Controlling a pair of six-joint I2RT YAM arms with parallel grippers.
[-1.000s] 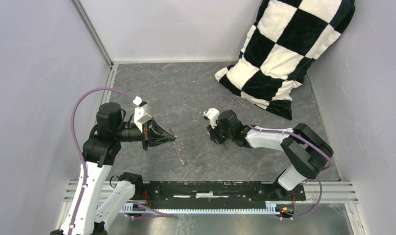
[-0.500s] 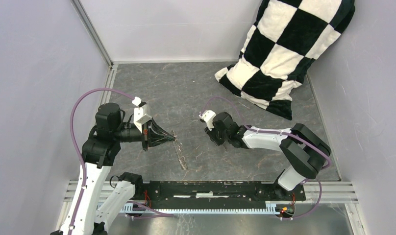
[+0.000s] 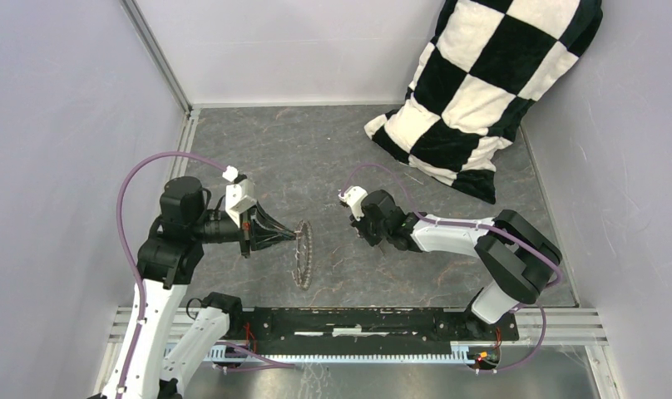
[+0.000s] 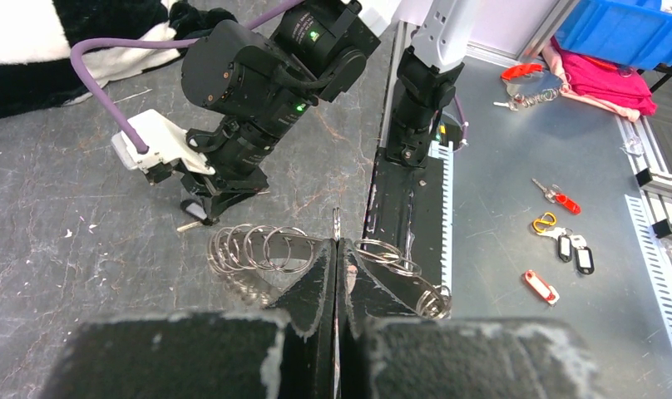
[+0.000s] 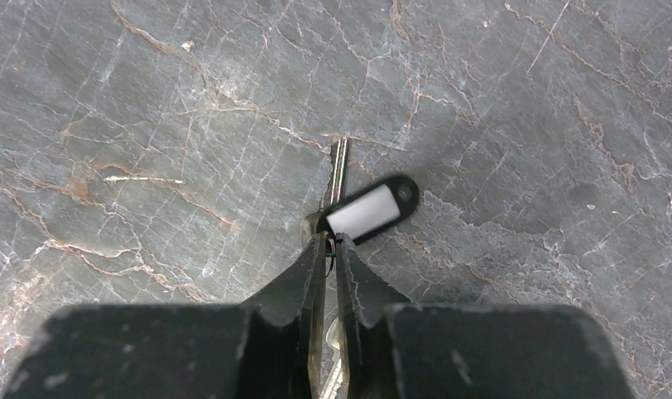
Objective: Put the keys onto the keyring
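Observation:
The keyring, a large metal ring hung with many small rings, hangs well above the grey table. My left gripper is shut on its rim. In the left wrist view the left gripper pinches the keyring, with loops fanning out on both sides. My right gripper points down at the table to the right of the keyring. The right wrist view shows the right gripper narrowed to a slit on the small wire loop of the keys, which carry a silvery blade and a black tag with a white label.
A black-and-white checkered pillow leans in the back right corner. A black rail runs along the near edge. Beyond it, a metal shelf holds loose coloured key tags, a blue bin and pink cloth.
The keyring has turned in my left gripper and now shows as an open ring. My right gripper's jaws have narrowed onto the keys.

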